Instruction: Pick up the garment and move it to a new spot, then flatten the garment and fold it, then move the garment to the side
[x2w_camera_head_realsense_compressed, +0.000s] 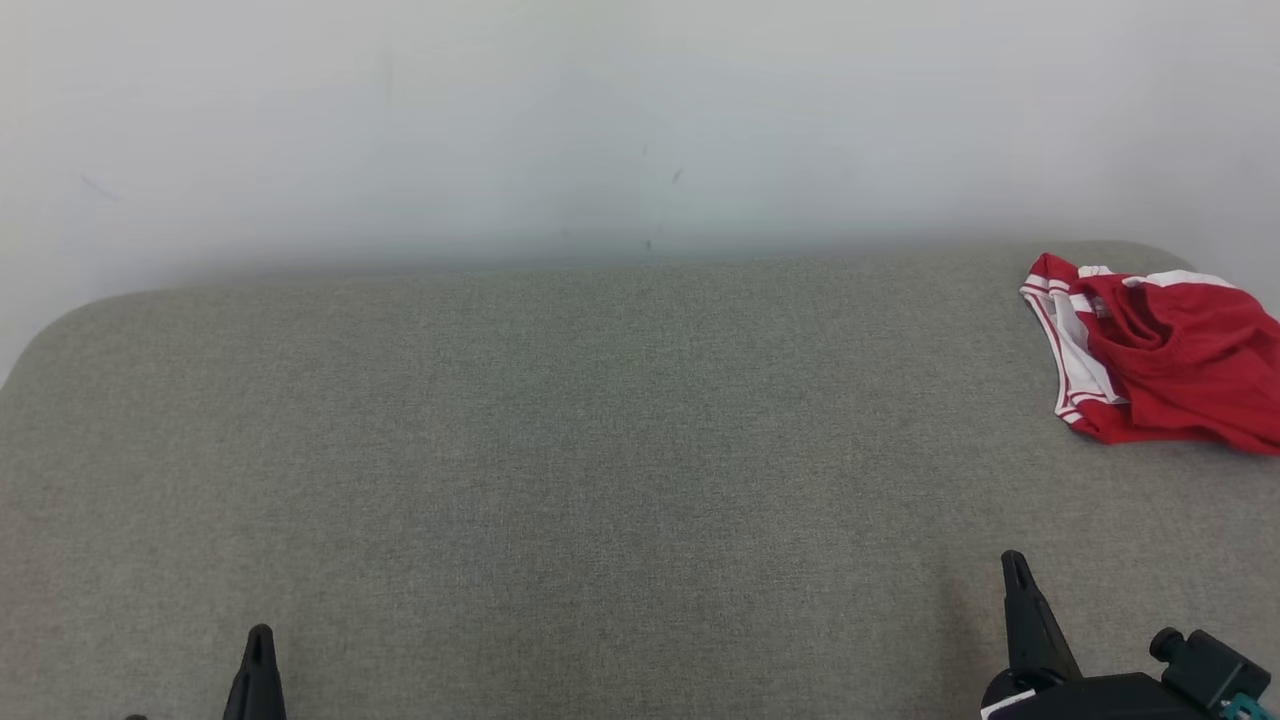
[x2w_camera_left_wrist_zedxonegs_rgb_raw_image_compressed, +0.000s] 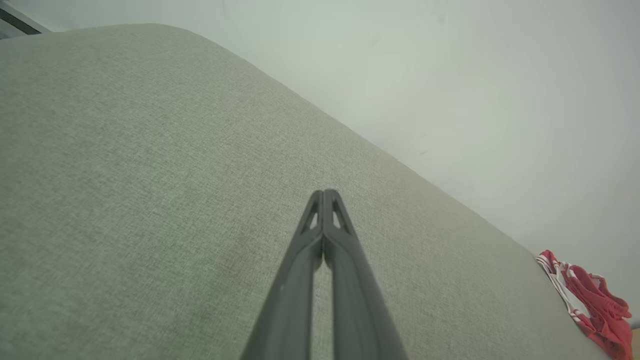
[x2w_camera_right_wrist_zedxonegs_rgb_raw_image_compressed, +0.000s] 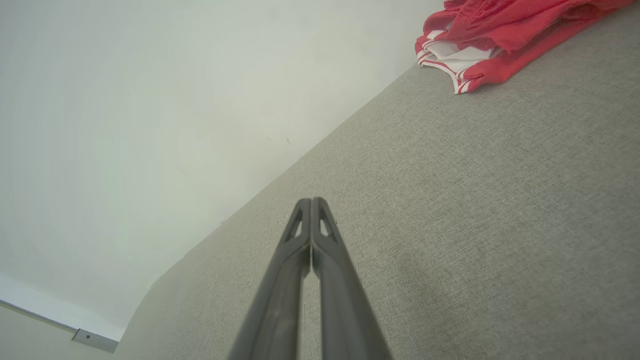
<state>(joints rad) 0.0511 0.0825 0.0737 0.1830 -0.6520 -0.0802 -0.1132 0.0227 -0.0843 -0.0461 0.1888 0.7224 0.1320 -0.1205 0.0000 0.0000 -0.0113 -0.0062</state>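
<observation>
my left gripper (x2w_camera_head_realsense_compressed: 259, 640) sits at the lower left of the head view, only its dark tip poking up over the grey fabric cushion (x2w_camera_head_realsense_compressed: 600, 450). in the left wrist view its two long fingers (x2w_camera_left_wrist_zedxonegs_rgb_raw_image_compressed: 297, 280) are pressed together at the tips, with just a thin slit between them lower down. it is fully closed and has hold of nothing. bare cushion lies under it. i cannot tell whether the tips touch the fabric.

my right gripper (x2w_camera_head_realsense_compressed: 1015, 565) stands at the lower right of the head view, a dark finger pointing up, with the black wrist block beside it at the frame's edge. in the right wrist view its fingers also meet tip to tip. it is closed too, and empty.

the red garment (x2w_camera_head_realsense_compressed: 1170, 360) lies crumpled on the cushion at the far right, near the back where the cushion meets the pale wall (x2w_camera_head_realsense_compressed: 600, 120). the right edge of the head view cuts part of it off. white striped trim runs down its left side, and a gathered band shows among the folds. it is well apart from both grippers, lying ahead of my right gripper and a little to its right, and much farther from my left one. in the right wrist view it sits in the upper right corner. in the left wrist view it lies small in the lower right corner, far along the cushion.
</observation>
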